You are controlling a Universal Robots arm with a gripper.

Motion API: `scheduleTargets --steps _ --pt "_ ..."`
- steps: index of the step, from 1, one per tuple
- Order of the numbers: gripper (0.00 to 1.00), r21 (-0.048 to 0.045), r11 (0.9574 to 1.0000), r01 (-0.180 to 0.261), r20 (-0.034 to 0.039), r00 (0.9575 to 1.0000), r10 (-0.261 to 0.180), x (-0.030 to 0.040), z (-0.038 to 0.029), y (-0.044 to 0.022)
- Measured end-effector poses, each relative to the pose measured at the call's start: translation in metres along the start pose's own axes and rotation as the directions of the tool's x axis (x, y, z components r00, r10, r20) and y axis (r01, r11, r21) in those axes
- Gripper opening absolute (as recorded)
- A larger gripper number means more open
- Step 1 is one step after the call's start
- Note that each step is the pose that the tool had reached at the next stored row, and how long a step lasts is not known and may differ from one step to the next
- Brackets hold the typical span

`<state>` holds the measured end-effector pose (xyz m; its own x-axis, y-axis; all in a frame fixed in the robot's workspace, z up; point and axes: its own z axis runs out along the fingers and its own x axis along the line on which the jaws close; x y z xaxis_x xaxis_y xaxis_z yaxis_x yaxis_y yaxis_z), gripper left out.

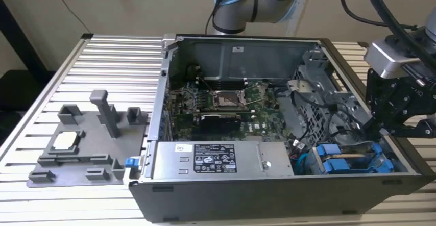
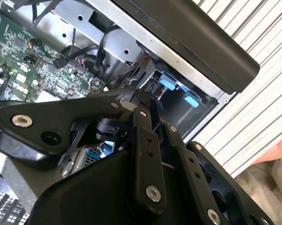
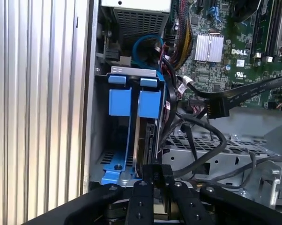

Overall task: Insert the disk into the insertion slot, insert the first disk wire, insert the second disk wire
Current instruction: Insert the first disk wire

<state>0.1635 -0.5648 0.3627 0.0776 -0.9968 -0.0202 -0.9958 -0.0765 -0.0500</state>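
Two blue-tabbed slots stand side by side in the grey drive cage (image 3: 131, 70) at the case's corner. I take the disk (image 3: 150, 101) to be in the one nearer the motherboard; it sits inside the insertion slot, its blue tab (image 1: 327, 151) showing in the exterior view. My gripper (image 3: 156, 183) is at that disk's rear end, shut on a black wire connector (image 3: 157, 172) whose cable loops back toward the motherboard. In the exterior view the gripper (image 1: 383, 132) hangs over the case's right wall. The second wrist view looks past the gripper (image 2: 137, 101) toward the blue tabs (image 2: 171, 84).
The other blue-tabbed slot (image 3: 120, 101) sits empty beside the disk, by the case wall. A grey power-supply box (image 1: 218, 159) lies next to the cage. Loose black cables (image 3: 211, 136) cross the cage. A grey fixture (image 1: 81, 144) stands on the slatted table (image 1: 109, 57).
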Motion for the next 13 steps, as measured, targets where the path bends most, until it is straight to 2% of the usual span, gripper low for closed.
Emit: scheduleTargets --steps 5,8,13 --pt "0.19 -0.0002 0.9998 -0.019 0.0001 0.9998 0.019 0.0018 0.0039 0.0004" --pt "0.19 -0.0056 0.9998 -0.019 0.0001 0.9998 0.019 0.0019 0.0051 0.0005" --pt "0.19 -0.0064 0.9998 -0.019 0.0045 0.9998 0.019 0.002 0.0076 0.0003"
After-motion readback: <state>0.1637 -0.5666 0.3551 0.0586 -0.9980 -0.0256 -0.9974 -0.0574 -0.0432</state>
